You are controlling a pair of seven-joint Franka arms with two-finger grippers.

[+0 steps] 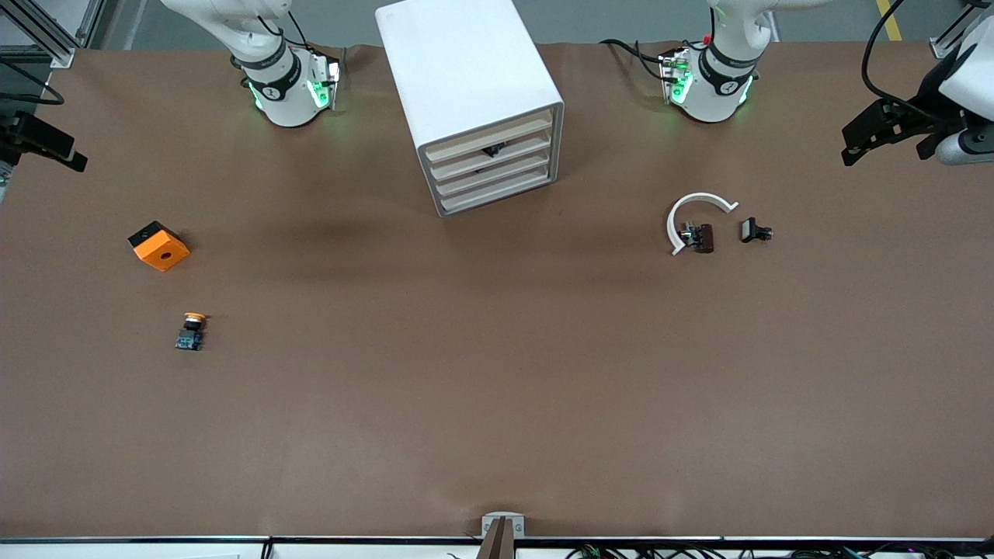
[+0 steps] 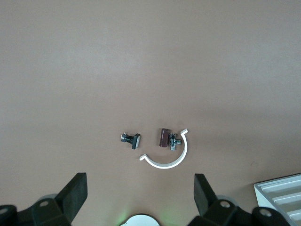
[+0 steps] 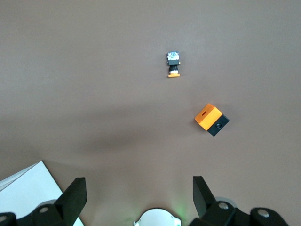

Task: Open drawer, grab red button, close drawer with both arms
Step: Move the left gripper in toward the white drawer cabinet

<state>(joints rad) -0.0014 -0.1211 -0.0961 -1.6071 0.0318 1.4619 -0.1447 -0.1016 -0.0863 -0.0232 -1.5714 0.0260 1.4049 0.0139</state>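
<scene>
The white cabinet [image 1: 466, 70] stands near the arms' bases in the middle of the table, with all of its drawers [image 1: 493, 167] pushed in. A small dark thing [image 1: 491, 150] shows in the gap above the second drawer front. The button is in plain view. My left gripper [image 2: 139, 178] hangs open and empty high over the left arm's base [image 1: 710, 85]. The right gripper [image 3: 138, 180] hangs open and empty high over the right arm's base [image 1: 283, 89]. Both grippers show in the front view. A corner of the cabinet [image 2: 282, 190] appears in the left wrist view, and its top [image 3: 23, 188] in the right wrist view.
Toward the right arm's end lie an orange cube with a hole [image 1: 159, 246] [image 3: 211, 119] and an orange-capped button [image 1: 192, 330] [image 3: 174, 64]. Toward the left arm's end lie a white open ring [image 1: 695, 217] [image 2: 167, 157] and two small dark parts [image 1: 699, 237] [image 1: 755, 230]. Black grippers [image 1: 885, 132] overhang both table ends.
</scene>
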